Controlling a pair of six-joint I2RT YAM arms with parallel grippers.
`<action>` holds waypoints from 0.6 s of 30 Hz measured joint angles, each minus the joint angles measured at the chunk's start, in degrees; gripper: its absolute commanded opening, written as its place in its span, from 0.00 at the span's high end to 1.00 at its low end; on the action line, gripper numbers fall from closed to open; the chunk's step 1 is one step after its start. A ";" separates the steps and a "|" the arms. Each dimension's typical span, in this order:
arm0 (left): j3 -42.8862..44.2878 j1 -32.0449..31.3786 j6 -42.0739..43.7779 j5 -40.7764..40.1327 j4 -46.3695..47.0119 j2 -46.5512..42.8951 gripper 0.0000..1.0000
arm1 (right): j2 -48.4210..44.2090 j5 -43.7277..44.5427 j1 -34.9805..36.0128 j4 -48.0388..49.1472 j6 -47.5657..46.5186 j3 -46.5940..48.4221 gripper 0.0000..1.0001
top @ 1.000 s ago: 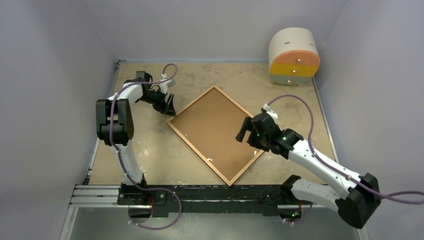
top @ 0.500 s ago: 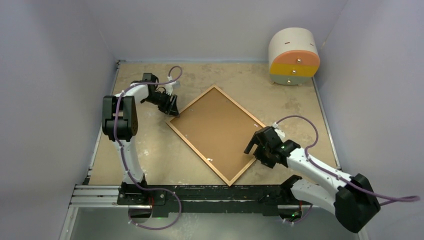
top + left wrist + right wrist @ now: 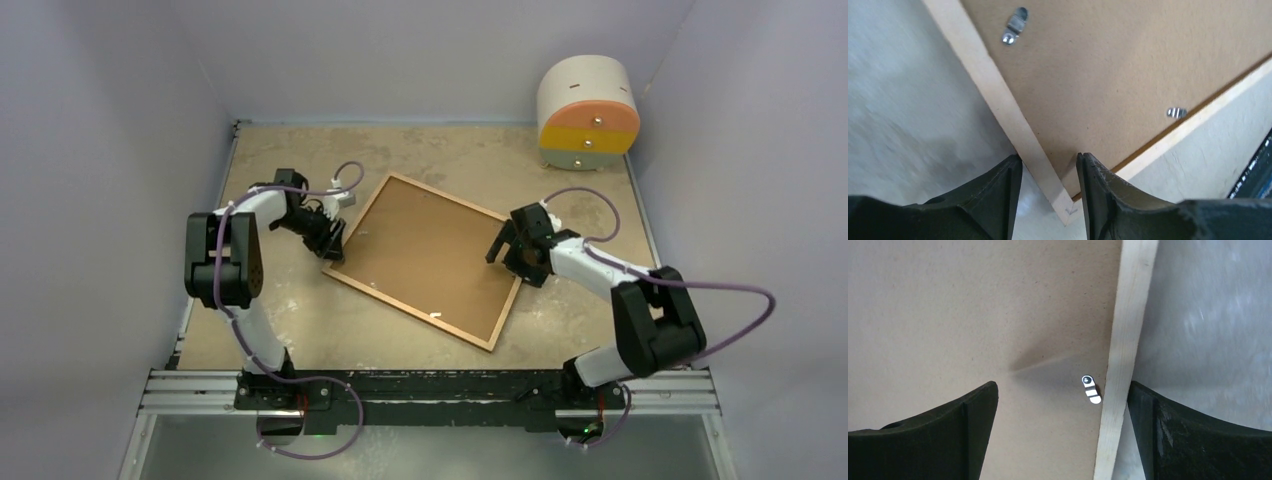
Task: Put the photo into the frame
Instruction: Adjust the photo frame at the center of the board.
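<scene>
The frame (image 3: 425, 260) lies back-up on the tabletop (image 3: 300, 320). The left tool (image 3: 1049, 157) straddles the rail at its left corner; whether it pinches the rail I cannot tell. The right tool (image 3: 1062, 385) gapes wide, released, over the right rail.

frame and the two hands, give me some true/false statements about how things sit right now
The frame lies with its brown board back facing up. True.
The photo lies beside the frame. False: no photo shows in any view.
The right hand is shut. False: its fingers stand wide open astride the frame's right rail.
The left hand has a finger on either side of the rail near a frame corner. True.
The round drawer cabinet touches the frame. False: it stands apart, far right.
</scene>
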 measured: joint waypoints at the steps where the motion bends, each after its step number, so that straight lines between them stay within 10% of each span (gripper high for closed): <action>1: -1.11 0.11 1.27 -0.68 -0.98 -1.16 0.51 | 0.81 0.17 -0.15 0.22 -0.42 0.70 0.01; 18: -5.20 1.64 12.50 2.38 -20.31 -8.96 0.52 | 20.94 3.61 -1.97 -0.66 -10.08 27.82 0.01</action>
